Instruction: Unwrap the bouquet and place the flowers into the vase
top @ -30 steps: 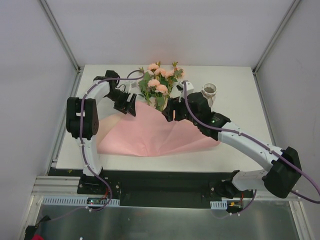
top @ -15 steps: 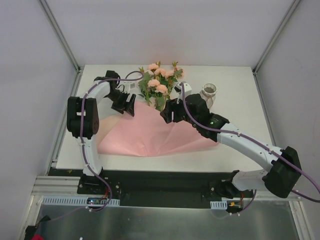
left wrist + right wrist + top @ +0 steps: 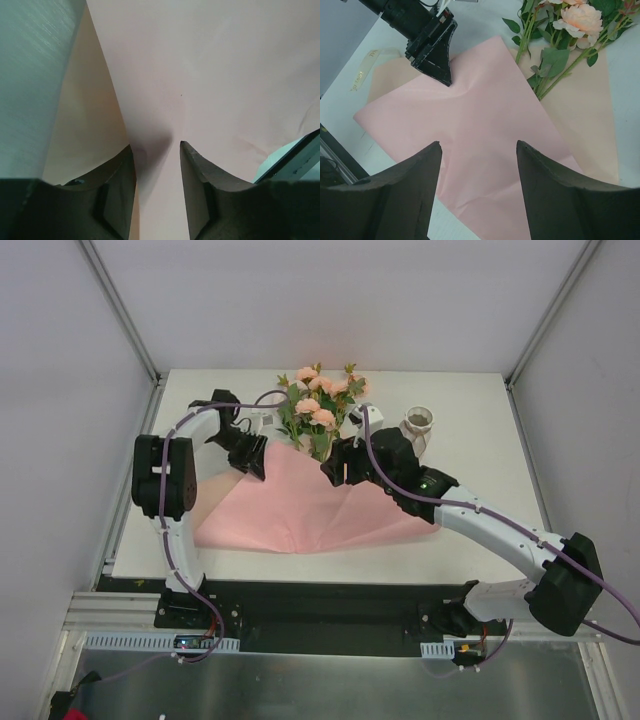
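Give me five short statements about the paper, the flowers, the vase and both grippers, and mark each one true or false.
1. The pink paper lies spread open on the table. True.
2. The flowers stand in the vase. False: they lie at the paper's far edge, and the vase stands apart from them with no stems in it.
3. The right gripper holds a stem. False: its jaws are open above the paper and hold nothing.
4. The left gripper is down on the paper. True.
5. The vase lies tipped over. False: it stands upright.
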Robot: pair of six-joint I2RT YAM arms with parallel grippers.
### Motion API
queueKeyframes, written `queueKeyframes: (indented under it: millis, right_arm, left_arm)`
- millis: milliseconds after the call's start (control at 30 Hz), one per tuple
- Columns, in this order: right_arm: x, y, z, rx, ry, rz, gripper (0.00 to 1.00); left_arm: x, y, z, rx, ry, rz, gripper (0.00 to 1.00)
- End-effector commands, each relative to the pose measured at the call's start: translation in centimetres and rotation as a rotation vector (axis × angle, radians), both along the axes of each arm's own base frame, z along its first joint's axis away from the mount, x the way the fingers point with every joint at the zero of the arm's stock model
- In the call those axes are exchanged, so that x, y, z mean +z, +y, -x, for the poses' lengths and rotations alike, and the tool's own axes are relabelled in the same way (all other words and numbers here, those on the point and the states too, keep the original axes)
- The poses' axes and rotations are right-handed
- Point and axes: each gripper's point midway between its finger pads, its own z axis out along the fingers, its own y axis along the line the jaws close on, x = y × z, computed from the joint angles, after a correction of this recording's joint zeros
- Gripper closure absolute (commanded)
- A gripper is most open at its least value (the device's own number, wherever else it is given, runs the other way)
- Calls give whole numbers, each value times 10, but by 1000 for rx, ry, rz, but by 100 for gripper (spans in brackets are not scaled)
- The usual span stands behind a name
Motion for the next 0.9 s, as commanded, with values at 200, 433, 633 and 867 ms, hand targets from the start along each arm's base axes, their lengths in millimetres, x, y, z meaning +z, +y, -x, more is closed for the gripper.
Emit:
queueKeyframes:
  millis: [200, 433, 633, 867]
  right_arm:
    - [34, 11, 2, 19, -74, -53, 36]
    - [41, 3, 2, -1, -95, -34, 37]
    - [68, -17, -14, -62, -149, 3, 38]
    - [81, -31, -30, -99, -165, 48, 39]
  left_arm:
    - [69, -8, -6, -18, -165, 77, 87]
    - [83, -21, 18, -70, -184, 119, 100]
    - [145, -42, 61, -159, -309, 216, 100]
    - [200, -57, 161, -374, -561, 371, 100]
